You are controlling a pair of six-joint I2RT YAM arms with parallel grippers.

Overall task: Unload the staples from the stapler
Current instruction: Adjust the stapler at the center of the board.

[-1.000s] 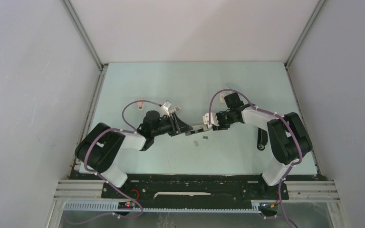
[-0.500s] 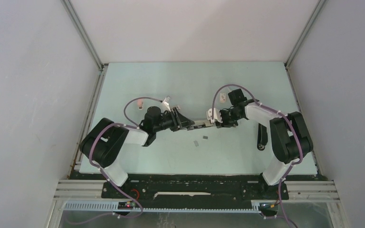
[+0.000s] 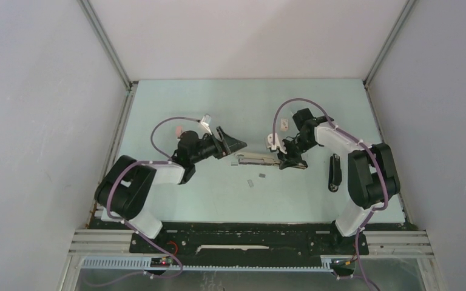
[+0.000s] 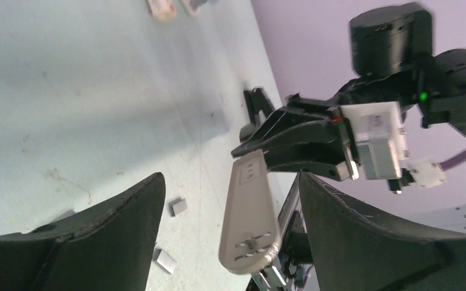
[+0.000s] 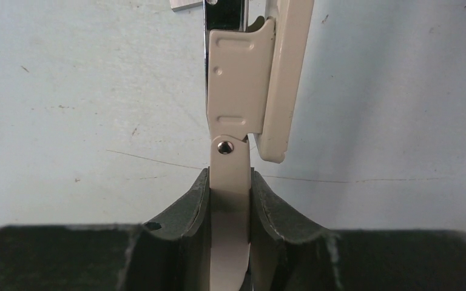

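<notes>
The stapler [image 3: 256, 159] is long, slim and silver-beige, and lies level and low over the table centre. My right gripper [image 3: 283, 160] is shut on its right end. The right wrist view shows both pads [image 5: 197, 194] pressed on the stapler's beige tail [image 5: 243, 91]. My left gripper [image 3: 233, 143] is open and empty, just left of the stapler and apart from it. In the left wrist view the stapler's free end [image 4: 250, 218] hangs between my spread fingers [image 4: 127, 206] without touching them. A few small grey staples [image 3: 261, 176] [image 3: 250, 182] lie on the table below it, also seen in the left wrist view [image 4: 178, 207].
An all-black stapler [image 3: 335, 171] lies to the right, by the right arm. Small pink-white pieces lie at the back [image 3: 284, 123] and back left [image 3: 178, 131]. The walls of the enclosure [image 3: 121, 121] border the table.
My left gripper has let go of the stapler, opened and risen a little. My right gripper has kept hold and swung the stapler level, slightly to the right.
</notes>
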